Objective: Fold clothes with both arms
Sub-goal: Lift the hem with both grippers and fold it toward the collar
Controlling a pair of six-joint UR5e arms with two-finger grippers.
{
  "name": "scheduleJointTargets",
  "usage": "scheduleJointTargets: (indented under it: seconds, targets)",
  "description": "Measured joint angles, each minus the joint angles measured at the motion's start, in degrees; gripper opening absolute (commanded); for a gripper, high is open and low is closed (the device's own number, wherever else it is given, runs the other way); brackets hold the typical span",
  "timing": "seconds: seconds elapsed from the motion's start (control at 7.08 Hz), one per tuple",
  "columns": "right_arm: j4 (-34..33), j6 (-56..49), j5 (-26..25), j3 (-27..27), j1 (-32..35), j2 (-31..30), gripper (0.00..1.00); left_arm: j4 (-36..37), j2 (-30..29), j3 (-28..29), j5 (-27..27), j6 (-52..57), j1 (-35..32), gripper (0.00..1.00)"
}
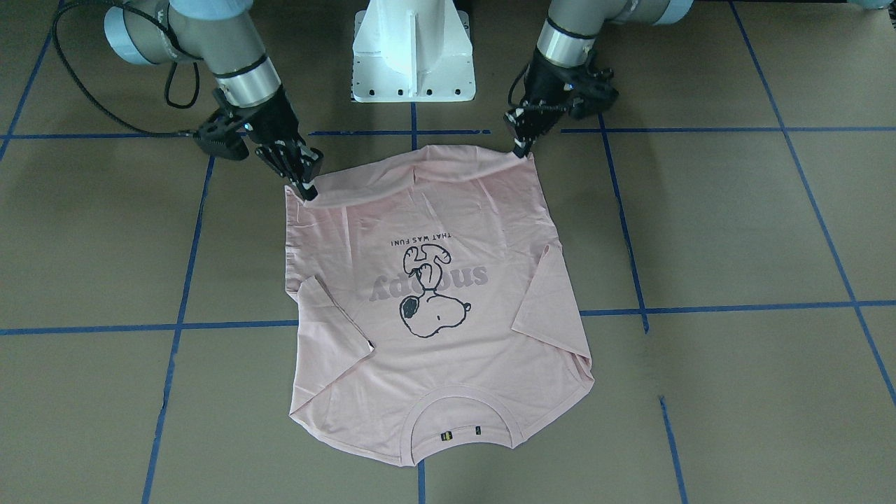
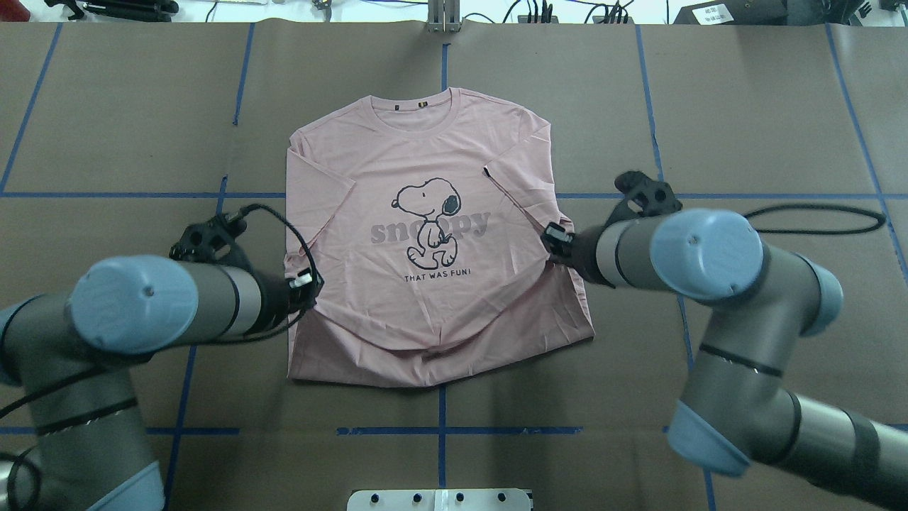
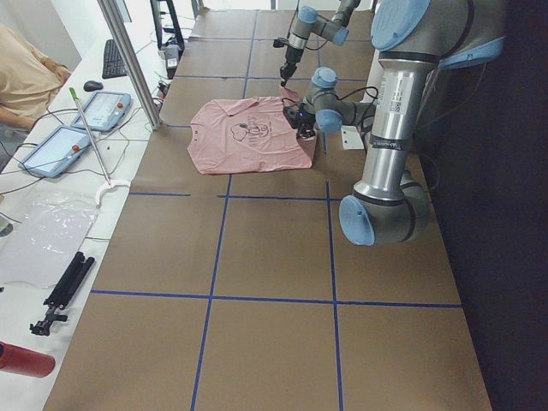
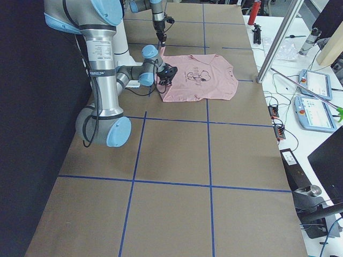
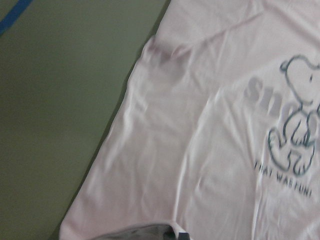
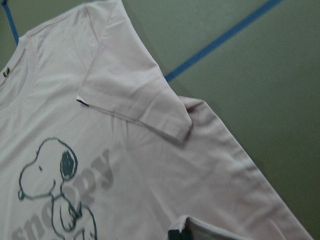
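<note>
T-shirt point(image 1: 448, 364) flat on worktop point(image 1: 735, 224), print up, sleeves folded in; hem point(image 1: 420, 164) pinched at both robot-side corners, left tool point(image 1: 520, 147) and right tool point(image 1: 306, 187) pressed together on fabric; held wide apart to keep hem straight, probably for carrying toward collar point(image 1: 462, 409).

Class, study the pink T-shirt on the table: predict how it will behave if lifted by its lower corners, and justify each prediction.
Probably floppy: the T-shirt has a hem that drapes in a soft curve between the left claw and right claw pinching it. Likely light: the fabric looks thin and wrinkles near each pinch. Its folded-in sleeves may flop open.
</note>
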Motion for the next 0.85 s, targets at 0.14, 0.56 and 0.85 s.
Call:
scheduleJointTargets:
  seconds: [0.14, 0.56, 0.85]
  targets:
    - [-2.7, -4.0, 1.1, -6.9, 4.7, 6.1, 0.00, -0.6, -3.2, 5.6, 0.0, 4.4, -4.8, 0.00]
    - [-3.4, -8.6, 2.2, -25.0, 12.7, 19.6, 0.00, -3.4, -6.7, 12.5, 0.0, 12.7, -13.5, 0.00]
    - [-1.5, -9.5, 2.5, -32.2, 14.7, 24.6, 0.00, -4.7, -8.7, 16.2, 0.2, 13.4, -15.3, 0.00]
